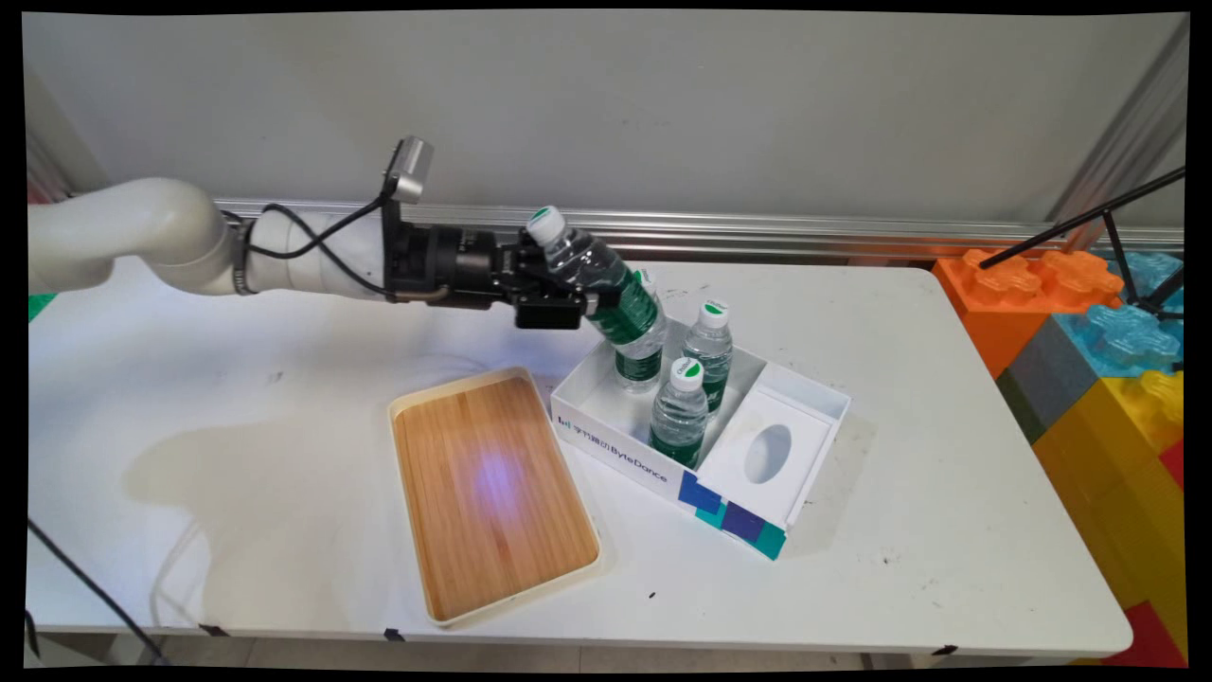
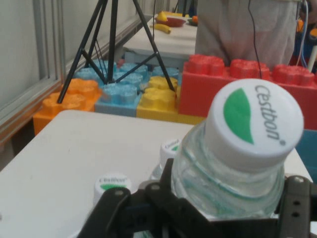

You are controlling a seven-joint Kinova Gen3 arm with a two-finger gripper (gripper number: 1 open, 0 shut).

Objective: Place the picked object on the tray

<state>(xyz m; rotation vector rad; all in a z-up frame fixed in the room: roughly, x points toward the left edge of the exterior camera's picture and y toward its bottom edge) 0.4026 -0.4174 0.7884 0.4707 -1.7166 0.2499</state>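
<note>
My gripper (image 1: 592, 301) is shut on a clear water bottle (image 1: 595, 278) with a green label and white cap, held tilted in the air above the back left corner of a white box (image 1: 606, 438). In the hand view that held bottle (image 2: 245, 158) fills the lower right, its cap close to the camera, between the black fingers (image 2: 111, 208). Three more bottles stand upright inside the box: one (image 1: 641, 352) right under the held bottle, one (image 1: 709, 350) behind, one (image 1: 679, 415) in front. Two of their caps (image 2: 113, 184) show below in the hand view.
A wooden tray with a white rim (image 1: 492, 491) lies left of the box. The box's right part has a white insert with an oval hole (image 1: 768, 453). Large coloured toy bricks (image 1: 1108, 350) and a black tripod (image 1: 1127, 237) stand off the table's right end.
</note>
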